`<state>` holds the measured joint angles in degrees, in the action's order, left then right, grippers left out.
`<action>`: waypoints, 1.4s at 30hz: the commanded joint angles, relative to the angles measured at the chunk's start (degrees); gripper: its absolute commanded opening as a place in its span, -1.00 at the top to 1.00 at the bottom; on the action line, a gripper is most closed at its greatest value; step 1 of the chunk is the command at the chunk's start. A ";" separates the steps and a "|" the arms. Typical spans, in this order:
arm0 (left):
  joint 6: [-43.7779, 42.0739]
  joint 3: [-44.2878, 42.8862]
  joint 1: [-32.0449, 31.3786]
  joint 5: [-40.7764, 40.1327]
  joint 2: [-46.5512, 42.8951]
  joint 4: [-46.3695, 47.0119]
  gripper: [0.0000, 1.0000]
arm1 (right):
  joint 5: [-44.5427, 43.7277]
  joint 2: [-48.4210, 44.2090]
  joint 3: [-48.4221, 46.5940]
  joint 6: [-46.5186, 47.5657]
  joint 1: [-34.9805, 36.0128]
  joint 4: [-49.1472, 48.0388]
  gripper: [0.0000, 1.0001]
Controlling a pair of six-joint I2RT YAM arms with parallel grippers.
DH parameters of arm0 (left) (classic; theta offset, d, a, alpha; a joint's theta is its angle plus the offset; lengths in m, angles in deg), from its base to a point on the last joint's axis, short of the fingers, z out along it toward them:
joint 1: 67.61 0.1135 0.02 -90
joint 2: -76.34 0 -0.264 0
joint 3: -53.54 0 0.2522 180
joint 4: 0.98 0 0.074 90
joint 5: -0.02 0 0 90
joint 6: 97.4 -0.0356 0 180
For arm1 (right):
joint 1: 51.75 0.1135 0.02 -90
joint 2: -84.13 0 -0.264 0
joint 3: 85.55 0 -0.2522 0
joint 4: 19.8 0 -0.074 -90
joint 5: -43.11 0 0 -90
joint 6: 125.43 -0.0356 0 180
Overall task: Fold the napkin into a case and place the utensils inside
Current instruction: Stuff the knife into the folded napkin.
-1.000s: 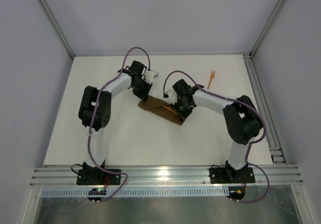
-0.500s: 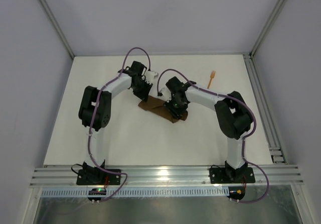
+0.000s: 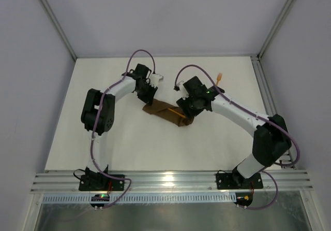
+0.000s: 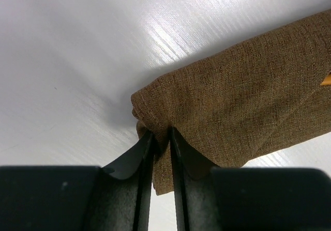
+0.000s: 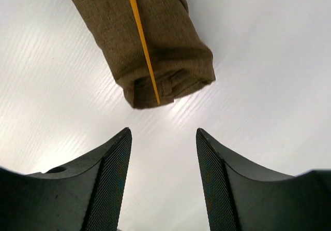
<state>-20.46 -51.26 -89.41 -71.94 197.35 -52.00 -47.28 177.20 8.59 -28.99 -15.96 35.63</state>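
At table centre, between the two arms: one case [image 3: 165, 112], dark brown cloth folded into a narrow layered strip, lying slantwise on the white table [image 3: 119, 143].

Item, plain utensil [image 5: 140, 39]: thin orange piece lying lengthwise along the case's upper face, its tip at the strip's right end. Whether a layer covers any of it cannot be told.

Item, fork [image 3: 219, 77]: orange, on the table at far right, well apart from the case, just beyond the right arm's wrist. Not yet collected.

Item, left gripper [image 4: 161, 135]: closed, its fingers pinching a corner fold at the case's left end.

Item, right gripper [image 5: 163, 132]: jaws apart with nothing between them, hovering just off the case's right end without touching it.

Change noted: a second ago the right gripper was closed and down on the right end of the strip. It has since let go and drawn back, and its elbow has swung out to the right. The case has kept its place, but its right end has been folded back and bunched up.

Assessment: the first utensil appears delivered and the release looks clean, so the placing is roughly half done. The case's right end is the likely next call. That means a reach back down by the right arm, with the left pinning the case so the fold does not spring open.
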 commanded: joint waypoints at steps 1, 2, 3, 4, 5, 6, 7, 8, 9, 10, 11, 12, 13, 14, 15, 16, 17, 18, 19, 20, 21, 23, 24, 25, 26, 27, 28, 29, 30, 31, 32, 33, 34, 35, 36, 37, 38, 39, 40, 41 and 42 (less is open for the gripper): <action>-0.39 0.61 -0.43 0.94 -1.74 0.78 0.57 | -2.43 -5.79 5.63 -10.73 0.07 0.43 -0.14; -0.30 0.52 -0.43 0.94 -1.74 0.69 0.56 | -3.39 -6.41 6.43 -12.57 0.07 0.43 -0.12; -0.39 0.34 -0.43 0.94 -1.74 0.61 0.55 | -4.79 -6.85 6.96 -15.03 0.07 0.95 0.09; -0.21 0.25 -0.43 0.85 -1.83 0.52 0.54 | -7.67 -6.42 7.06 -20.53 0.07 1.48 0.32; -0.21 0.25 -0.43 0.94 -1.83 0.52 0.52 | -8.31 -5.90 7.06 -23.37 0.16 1.83 0.55; -0.12 0.25 -0.43 0.94 -1.92 0.43 0.49 | -8.93 -4.32 6.88 -25.75 0.24 2.27 0.73; 0.05 0.34 -0.43 0.94 -2.01 0.43 0.46 | -11.98 -3.61 6.88 -30.30 0.33 2.36 0.94; 0.14 0.34 -0.43 0.94 -2.27 0.52 0.46 | -13.92 -2.82 6.97 -32.60 0.51 2.10 0.94; 0.23 0.34 -0.43 1.03 -2.36 0.52 0.46 | -14.64 -0.99 7.14 -34.28 0.51 1.75 0.94; 0.40 0.34 -0.43 0.94 -2.53 0.52 0.46 | -15.08 0.08 6.80 -36.04 0.51 1.23 0.94; 0.40 0.34 -0.43 0.94 -2.53 0.52 0.46 | -15.78 1.22 6.62 -36.66 0.51 0.44 0.94; 0.32 0.34 -0.43 0.94 -2.53 0.34 0.46 | -16.22 3.14 5.92 -37.19 0.51 -0.01 0.94; 0.32 0.34 -0.43 0.85 -2.53 0.43 0.45 | -16.84 4.12 5.39 -37.46 0.51 -0.36 0.94; 0.23 0.34 -0.43 0.85 -2.53 0.34 0.46 | -17.71 5.00 4.69 -37.64 0.42 -0.54 0.94; 0.23 0.34 -0.43 0.85 -2.45 0.34 0.46 | -17.72 5.88 3.90 -37.55 0.59 -0.54 0.94; 0.23 0.43 -0.43 0.94 -2.45 0.34 0.46 | -17.72 7.89 2.06 -37.29 0.68 -0.45 0.94; 0.23 0.43 -0.43 0.85 -2.36 0.34 0.46 | -17.55 9.04 1.09 -37.11 0.77 0.25 0.94; 0.23 0.43 -0.43 0.94 -2.36 0.25 0.45 | -17.29 10.10 -0.49 -36.94 0.95 0.43 0.94; 0.23 0.34 -0.43 1.12 -2.27 0.43 0.46 | -17.02 11.76 -1.20 -36.67 1.47 0.52 0.94; 0.31 0.43 -0.43 1.20 -2.36 0.43 0.46 | -16.15 12.30 -1.55 -36.58 1.56 0.34 0.94; 0.32 0.43 -0.43 1.29 -2.36 0.52 0.46 | -15.79 12.65 -1.91 -36.58 1.65 0.08 0.94; 0.40 0.43 -0.43 1.47 -2.36 0.52 0.46 | -15.53 12.92 -2.43 -36.67 1.65 -0.27 0.94; 0.49 0.43 -0.43 1.56 -2.36 0.60 0.46 | -15.87 13.01 -3.22 -36.58 1.56 -0.01 0.94; 0.40 0.43 -0.43 1.56 -2.36 0.60 0.47 | -16.23 13.09 -3.84 -36.50 1.65 0.34 0.94; 0.40 0.34 -0.43 1.56 -2.27 0.60 0.47 | -16.40 13.62 -4.36 -36.23 1.65 1.04 0.94; 0.40 0.34 -0.43 1.56 -2.36 0.69 0.48 | -16.58 14.06 -5.50 -35.80 1.56 1.22 0.94; 0.49 0.25 -0.52 1.64 -2.18 0.61 0.48 | -16.49 14.50 -6.21 -35.62 1.56 1.66 0.94; 0.49 0.17 -0.43 1.73 -2.18 0.60 0.48 | -16.32 15.63 -6.91 -35.36 1.56 2.27 0.94; 0.40 0.17 -0.52 1.82 -2.18 0.60 0.48 | -16.14 16.25 -8.57 -35.18 1.65 2.71 0.94; 0.40 0.17 -0.52 1.82 -2.18 0.60 0.49 | -15.88 16.87 -9.55 -34.74 1.65 3.15 0.94; 0.40 0.17 -0.52 1.82 -2.10 0.60 0.49 | -15.88 17.31 -10.43 -34.56 1.91 3.94 0.94; 0.49 0.25 -0.70 1.82 -2.09 0.60 0.49 | -15.70 18.36 -12.17 -34.47 2.09 4.21 0.94; 0.40 0.17 -0.61 1.65 -2.18 0.52 0.49 | -15.53 18.72 -12.97 -33.86 2.26 4.38 0.94; 0.40 0.25 -0.61 1.64 -2.27 0.52 0.49 | -15.61 18.98 -13.51 -33.77 2.35 5.17 0.94; 0.23 0.25 -0.70 1.38 -2.27 0.43 0.49 | -16.05 19.07 -13.86 -33.42 2.27 5.52 0.94; 0.05 0.34 -0.61 1.38 -2.36 0.43 0.49 | -17.71 18.72 -13.69 -32.90 2.18 6.75 0.94; -0.04 0.43 -0.61 1.12 -2.53 0.43 0.49 | -18.24 18.37 -13.25 -32.54 2.18 7.28 0.94; -0.12 0.52 -0.70 0.94 -2.71 0.52 0.49 | -18.34 17.67 -12.20 -32.19 1.92 7.72 0.94; -0.21 0.78 -0.61 0.77 -2.62 0.69 0.49 | -18.51 16.01 -11.41 -31.75 1.74 8.59 0.94; -0.21 0.78 -0.61 0.59 -2.71 0.78 0.49 | -18.60 14.86 -10.70 -31.58 1.65 9.21 0.94; -0.30 0.78 -0.70 0.42 -2.62 0.69 0.49 | -18.86 13.72 -9.48 -31.40 1.56 10.09 0.94</action>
<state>-20.09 -51.09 -89.57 -71.90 197.28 -51.80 -63.89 196.07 -2.36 -61.73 -14.21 41.88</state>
